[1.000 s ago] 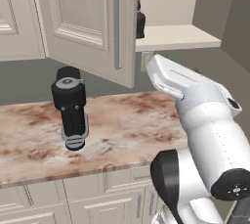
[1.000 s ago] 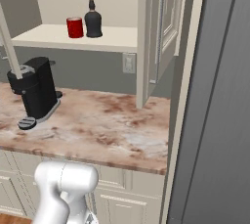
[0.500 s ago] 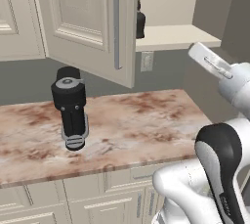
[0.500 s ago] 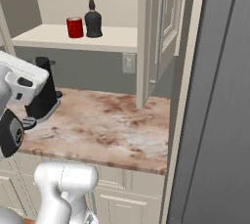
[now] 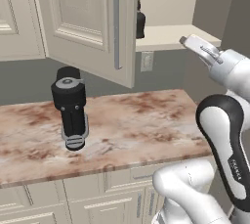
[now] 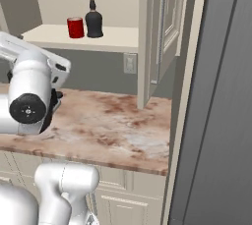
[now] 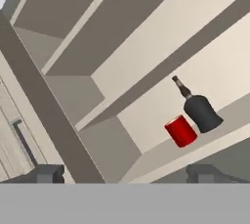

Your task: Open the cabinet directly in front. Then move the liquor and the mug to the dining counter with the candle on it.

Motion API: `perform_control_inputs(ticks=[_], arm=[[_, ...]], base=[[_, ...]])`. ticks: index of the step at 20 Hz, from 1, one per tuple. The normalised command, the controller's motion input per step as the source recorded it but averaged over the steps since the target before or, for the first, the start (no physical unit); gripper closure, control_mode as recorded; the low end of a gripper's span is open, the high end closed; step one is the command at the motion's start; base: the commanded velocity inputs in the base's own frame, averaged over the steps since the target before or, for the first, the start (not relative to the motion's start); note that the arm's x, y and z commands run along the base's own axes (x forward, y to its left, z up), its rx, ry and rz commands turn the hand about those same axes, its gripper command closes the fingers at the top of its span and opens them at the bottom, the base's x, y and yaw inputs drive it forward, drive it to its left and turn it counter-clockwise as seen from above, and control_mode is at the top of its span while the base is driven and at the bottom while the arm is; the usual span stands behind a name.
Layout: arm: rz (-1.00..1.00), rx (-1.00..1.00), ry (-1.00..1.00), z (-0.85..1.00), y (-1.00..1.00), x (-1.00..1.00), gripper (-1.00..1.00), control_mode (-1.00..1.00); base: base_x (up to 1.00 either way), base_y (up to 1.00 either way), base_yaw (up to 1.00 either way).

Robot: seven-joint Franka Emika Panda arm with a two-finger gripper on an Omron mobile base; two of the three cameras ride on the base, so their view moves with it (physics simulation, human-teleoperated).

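Cabinet [image 5: 88,27] doors open; fetching step begins. My gripper [image 7: 124,173] spread wide, empty, well short of shelf. Mug [image 7: 180,130] close beside liquor [image 7: 197,106] there. Next: reach in, straddle one.

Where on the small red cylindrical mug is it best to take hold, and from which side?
Probably at the middle of the small red cylindrical mug, coming from the open cabinet front. It stands upright on the beige shelf; the dark slim-necked bottle is close on one side, so the open jaws need care there.
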Motion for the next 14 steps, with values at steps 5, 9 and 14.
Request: perform_control_inputs(ticks=[5,9,14], arm=[[0.18,0.00,0.21,0.00,0.24,0.66,-1.00,-1.00],[0.20,0.00,0.23,0.00,0.28,0.69,-1.00,-1.00],[0.21,0.00,0.21,-0.01,0.47,0.66,-1.00,-1.00]], base=[[0.00,0.00,0.00],[0.00,0.00,0.00],[0.00,0.00,0.00]])
